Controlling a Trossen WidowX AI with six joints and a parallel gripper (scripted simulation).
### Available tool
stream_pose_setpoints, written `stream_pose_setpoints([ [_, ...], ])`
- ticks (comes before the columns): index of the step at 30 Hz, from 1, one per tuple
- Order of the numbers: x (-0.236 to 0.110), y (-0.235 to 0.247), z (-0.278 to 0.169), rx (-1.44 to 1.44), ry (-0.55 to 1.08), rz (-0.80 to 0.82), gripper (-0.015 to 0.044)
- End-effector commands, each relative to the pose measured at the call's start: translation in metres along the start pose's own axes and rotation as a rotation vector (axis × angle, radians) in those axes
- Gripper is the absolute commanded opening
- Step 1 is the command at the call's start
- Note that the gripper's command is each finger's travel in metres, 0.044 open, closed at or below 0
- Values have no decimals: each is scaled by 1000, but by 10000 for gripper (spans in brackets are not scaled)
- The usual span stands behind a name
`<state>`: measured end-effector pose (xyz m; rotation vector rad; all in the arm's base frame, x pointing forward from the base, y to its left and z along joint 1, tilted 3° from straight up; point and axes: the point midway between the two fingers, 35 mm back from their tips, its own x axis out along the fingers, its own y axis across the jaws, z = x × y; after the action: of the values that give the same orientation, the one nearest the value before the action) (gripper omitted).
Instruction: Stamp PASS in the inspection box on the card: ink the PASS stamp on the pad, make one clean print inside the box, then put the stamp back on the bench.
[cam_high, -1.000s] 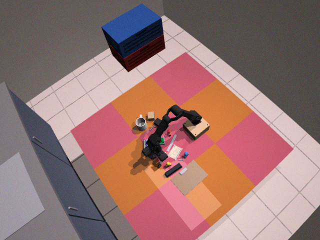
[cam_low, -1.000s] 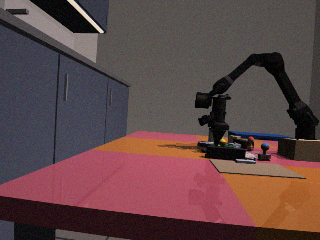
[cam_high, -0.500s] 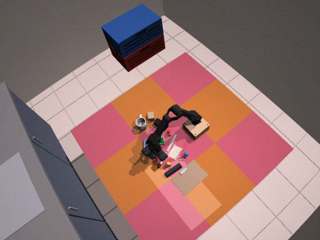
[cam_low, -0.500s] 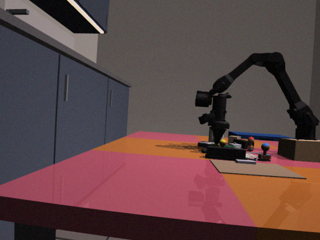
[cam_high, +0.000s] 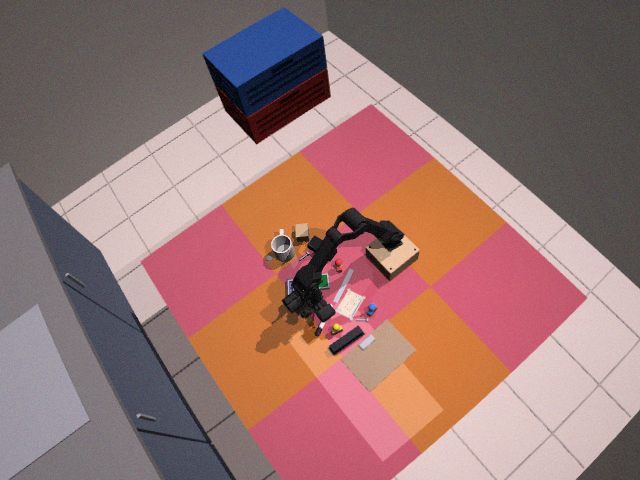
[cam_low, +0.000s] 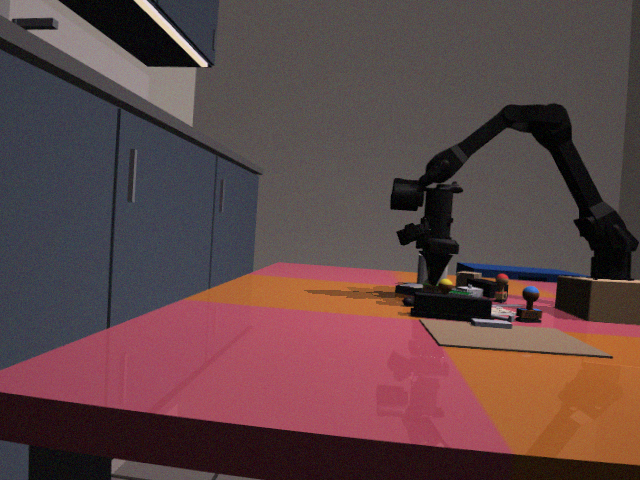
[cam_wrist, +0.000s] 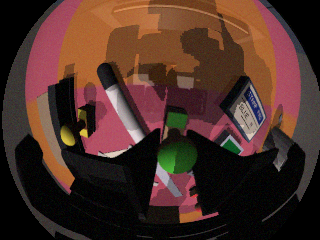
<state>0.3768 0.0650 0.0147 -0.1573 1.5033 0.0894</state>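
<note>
My gripper (cam_wrist: 173, 133) (cam_low: 434, 281) points down, low over the bench, and is shut on a green-knobbed stamp (cam_wrist: 177, 157). The stamp's green-marked base shows beyond the fingertips. Whether it touches the bench I cannot tell, and its face is hidden. A small open green pad (cam_high: 324, 281) (cam_wrist: 232, 145) lies near the gripper, partly behind the right finger in the wrist view. Beside it lies a flat case (cam_wrist: 245, 111) labelled as a blue stamp pad. The pale card (cam_high: 349, 304) lies towards the blue-knobbed stamp; its box print is too small to read.
A marker (cam_high: 320, 328) (cam_wrist: 123, 107) and yellow-knobbed stamp (cam_high: 336, 328) (cam_wrist: 68, 135) lie close by. Also there are a black bar (cam_high: 346, 339), ruler (cam_high: 343, 286), red-knobbed stamp (cam_high: 338, 263), blue-knobbed stamp (cam_high: 372, 308), brown board (cam_high: 379, 356) and mug (cam_high: 282, 248).
</note>
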Motion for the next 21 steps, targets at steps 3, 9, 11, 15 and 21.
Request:
stream_pose_setpoints([
  [3, -3, 0, 0, 1, 0, 2, 0],
  [9, -6, 0, 0, 1, 0, 2, 0],
  [11, -7, 0, 0, 1, 0, 2, 0],
  [15, -9, 0, 0, 1, 0, 2, 0],
  [21, -12, 0, 1, 1, 0, 2, 0],
])
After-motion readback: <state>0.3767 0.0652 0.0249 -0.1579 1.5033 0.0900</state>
